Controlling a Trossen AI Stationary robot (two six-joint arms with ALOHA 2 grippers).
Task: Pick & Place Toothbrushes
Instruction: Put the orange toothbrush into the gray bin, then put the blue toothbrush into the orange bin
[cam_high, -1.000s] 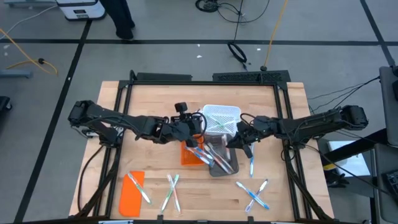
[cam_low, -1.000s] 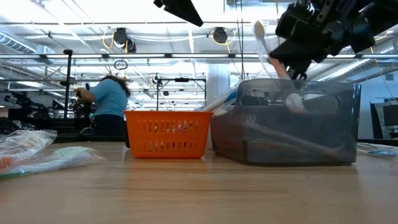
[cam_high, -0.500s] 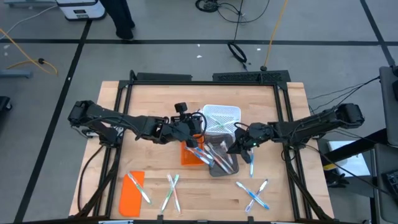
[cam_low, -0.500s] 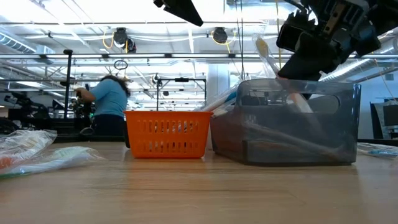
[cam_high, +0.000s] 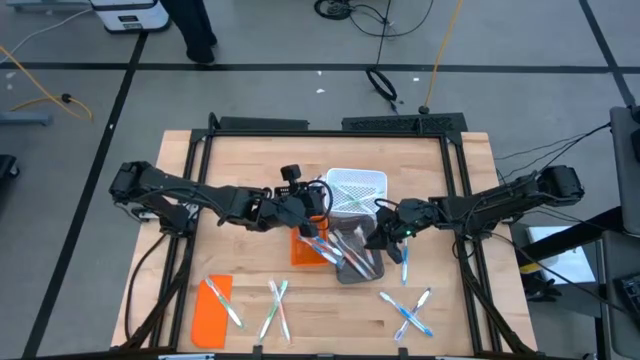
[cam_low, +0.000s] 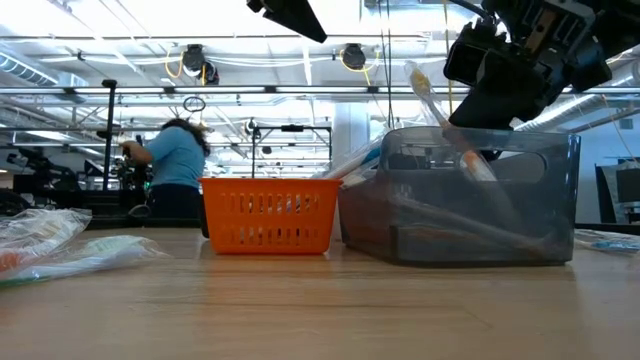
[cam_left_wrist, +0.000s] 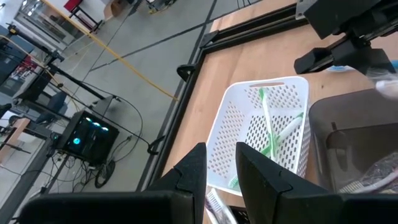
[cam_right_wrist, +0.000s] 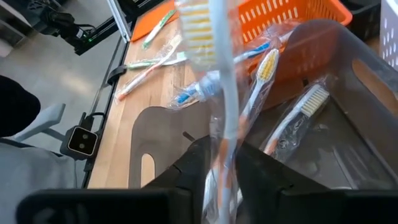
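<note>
Right gripper (cam_high: 385, 236) is over the right edge of the grey translucent bin (cam_high: 352, 250), mid-table, fingers opening around a wrapped toothbrush (cam_right_wrist: 219, 93). In the right wrist view the brush stands up between the dark fingers, bristle head at the far end, clear wrapper round the handle. In the low view it sticks up tilted above the bin rim (cam_low: 440, 110), lower end dipping inside the bin, w/ the gripper just above the rim.

Inside the grey bin: several more wrapped toothbrushes (cam_right_wrist: 292, 121), lying crossed on each other. Orange basket (cam_low: 268, 214) sits just beside the bin on the left arm's side. White perforated basket (cam_left_wrist: 261, 134) is touching the bin's far side, w/ a couple of green-handled brushes (cam_left_wrist: 268, 124) in it.

Left gripper (cam_high: 315, 203) hovers over the orange basket near the white one; fingers nearly together w/ a thin gap, holding nothing.

Loose brushes on the front of the table: a crossed group at front right (cam_high: 408, 312), one just right of the bin (cam_high: 405, 262), a pair at front centre (cam_high: 276, 306), and one lying on the flat orange lid (cam_high: 211, 308) at front left.

A person in a blue top (cam_low: 172, 165) stands in the room behind the table.
</note>
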